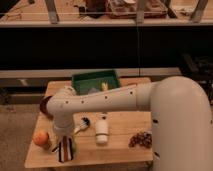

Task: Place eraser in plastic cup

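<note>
My gripper (65,149) points straight down over the front left corner of the wooden table (117,150). It is shut on the eraser (62,152), which stands upright between the jaws showing its dark, red and white stripes. The plastic cup (73,148) shows only as a faint yellow-green shape right at the gripper's tip, mostly hidden by it. The eraser's lower end is at the cup; I cannot tell whether it is inside.
A round orange object (41,138) sits just left of the gripper and a dark brown bowl (45,106) at the left edge. A white tube (101,131), a small dark-and-white object (83,124), a dark clump (141,139) and a green tray (95,82) are also there.
</note>
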Tool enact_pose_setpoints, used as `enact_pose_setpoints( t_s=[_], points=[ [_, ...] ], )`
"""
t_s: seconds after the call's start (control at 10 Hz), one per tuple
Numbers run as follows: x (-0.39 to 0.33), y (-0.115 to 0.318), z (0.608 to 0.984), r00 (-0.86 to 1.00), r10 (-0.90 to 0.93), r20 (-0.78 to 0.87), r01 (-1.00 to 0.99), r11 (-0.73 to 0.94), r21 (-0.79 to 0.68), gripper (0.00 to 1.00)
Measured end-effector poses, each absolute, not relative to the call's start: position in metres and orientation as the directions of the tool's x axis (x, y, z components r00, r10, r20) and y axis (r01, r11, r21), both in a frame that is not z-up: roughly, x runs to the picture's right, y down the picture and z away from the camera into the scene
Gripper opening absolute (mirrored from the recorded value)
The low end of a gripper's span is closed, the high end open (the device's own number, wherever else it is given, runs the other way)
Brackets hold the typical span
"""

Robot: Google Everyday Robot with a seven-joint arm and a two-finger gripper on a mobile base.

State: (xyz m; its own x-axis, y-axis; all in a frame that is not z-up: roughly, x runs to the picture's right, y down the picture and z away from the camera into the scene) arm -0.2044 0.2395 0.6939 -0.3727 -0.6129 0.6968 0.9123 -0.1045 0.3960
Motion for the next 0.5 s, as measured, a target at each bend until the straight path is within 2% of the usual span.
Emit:
enact_pose_setpoints(
  t_s=[0.5],
  points=[
    [-0.2037, 0.2365, 0.6918, -0.374, -0.613, 0.696, 0.913, -0.114, 0.391, 0.8]
  ],
)
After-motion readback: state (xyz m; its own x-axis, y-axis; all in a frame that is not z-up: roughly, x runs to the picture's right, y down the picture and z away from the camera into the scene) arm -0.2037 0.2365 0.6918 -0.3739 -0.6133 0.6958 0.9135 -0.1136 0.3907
